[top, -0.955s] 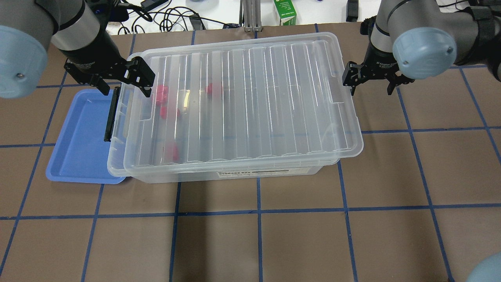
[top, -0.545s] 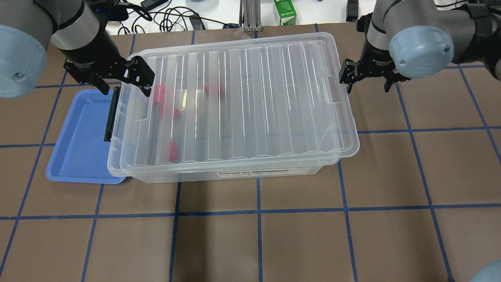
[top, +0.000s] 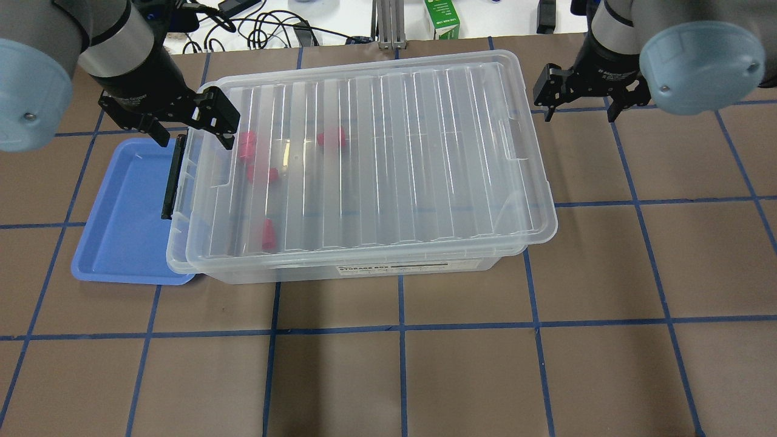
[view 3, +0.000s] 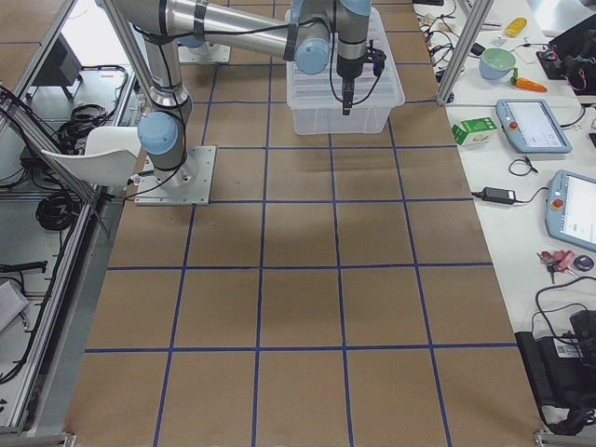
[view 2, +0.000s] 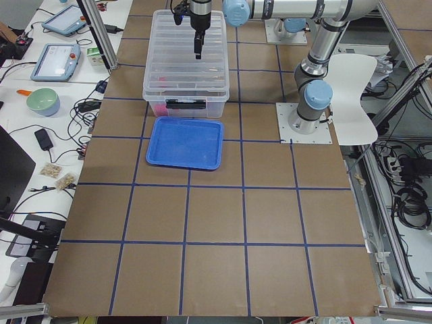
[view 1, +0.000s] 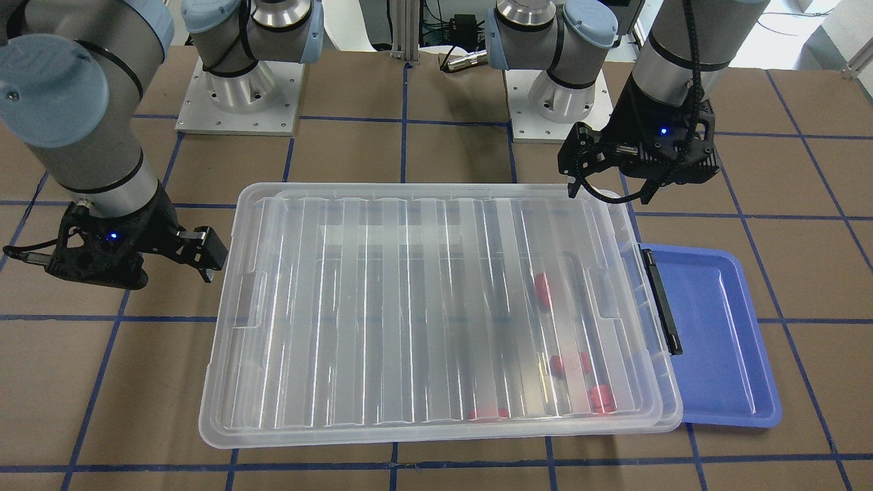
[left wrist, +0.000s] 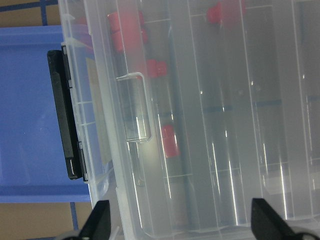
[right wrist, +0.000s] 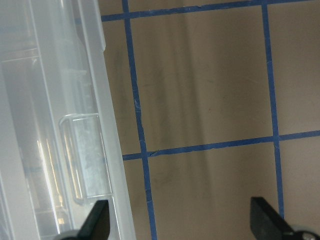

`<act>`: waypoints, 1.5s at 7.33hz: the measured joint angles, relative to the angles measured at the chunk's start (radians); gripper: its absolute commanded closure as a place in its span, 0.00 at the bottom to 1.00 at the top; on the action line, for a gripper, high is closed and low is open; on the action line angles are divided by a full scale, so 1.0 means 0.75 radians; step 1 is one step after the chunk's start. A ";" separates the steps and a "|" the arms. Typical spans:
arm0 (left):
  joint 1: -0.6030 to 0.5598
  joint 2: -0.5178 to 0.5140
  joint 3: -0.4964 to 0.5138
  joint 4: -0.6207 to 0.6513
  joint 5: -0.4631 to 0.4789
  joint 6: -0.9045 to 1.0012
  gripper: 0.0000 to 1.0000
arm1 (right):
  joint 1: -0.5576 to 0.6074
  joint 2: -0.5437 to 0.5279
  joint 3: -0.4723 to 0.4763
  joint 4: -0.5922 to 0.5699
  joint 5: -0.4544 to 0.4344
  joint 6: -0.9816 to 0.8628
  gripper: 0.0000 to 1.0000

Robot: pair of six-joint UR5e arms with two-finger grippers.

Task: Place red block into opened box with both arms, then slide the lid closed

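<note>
Overhead exterior: the left arm angles down at the black-bar end of the box, left gripper spread wide and empty above a corner of the lid. The right gripper is also wide and empty, just off the lid's far end, clear of it. Red blocks lie under the lid. Left wrist: the lid's notch sits ahead, between the wide-set fingertips. Right wrist: the open claw is over bare table, lid edge beside
</note>
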 measured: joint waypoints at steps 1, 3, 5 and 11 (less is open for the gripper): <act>0.000 0.001 0.001 -0.001 0.000 0.000 0.00 | 0.002 -0.041 0.016 0.030 0.004 0.001 0.00; 0.000 0.001 0.004 -0.003 0.000 0.000 0.00 | 0.005 -0.071 0.057 0.053 0.017 0.013 0.00; 0.000 -0.002 0.008 -0.005 0.000 0.000 0.00 | 0.019 -0.134 0.088 0.061 0.103 0.020 0.00; 0.002 -0.029 0.062 -0.064 0.000 -0.023 0.00 | 0.051 -0.244 0.128 0.157 0.139 0.036 0.00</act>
